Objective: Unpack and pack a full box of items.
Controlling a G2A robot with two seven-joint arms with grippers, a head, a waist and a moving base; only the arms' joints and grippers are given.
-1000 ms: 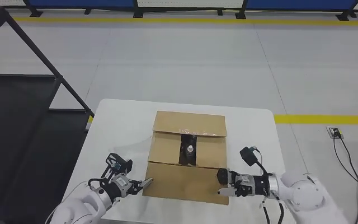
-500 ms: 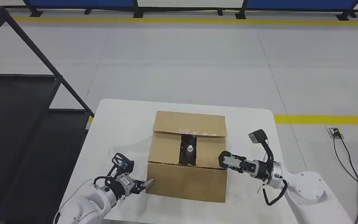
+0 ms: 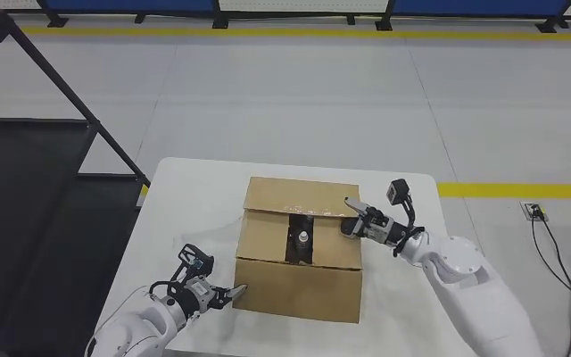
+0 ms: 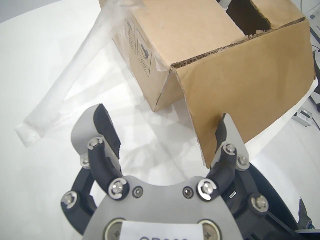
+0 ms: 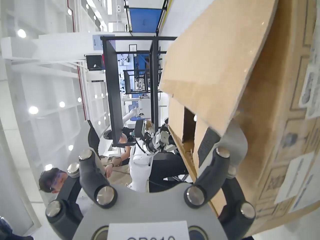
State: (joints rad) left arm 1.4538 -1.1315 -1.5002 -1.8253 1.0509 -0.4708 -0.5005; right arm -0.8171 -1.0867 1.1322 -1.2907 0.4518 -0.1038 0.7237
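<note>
A brown cardboard box [image 3: 268,236] stands in the middle of the white table [image 3: 187,205]. Its top flaps are parted by a narrow gap, where a white-capped bottle [image 3: 304,238] shows, its cap [image 4: 225,0] poking up. My left gripper [image 3: 234,293] is open at the front left corner of the near flap [image 4: 245,81]; that flap's corner rests against one of the fingers [image 4: 226,136] of the left gripper [image 4: 165,126]. My right gripper [image 3: 351,219] is open at the box's right side, with the far flap [image 5: 217,58] lying over one finger [image 5: 210,141] of the right gripper [image 5: 152,136].
A loose strip of clear tape [image 4: 75,71] hangs from the box's left side down onto the table. A black metal rack [image 3: 53,178] stands left of the table. The table's front edge runs close behind both arms.
My right gripper has moved from the box's front right corner along its right side to the far flap. My left gripper shifted slightly, then stayed put.
</note>
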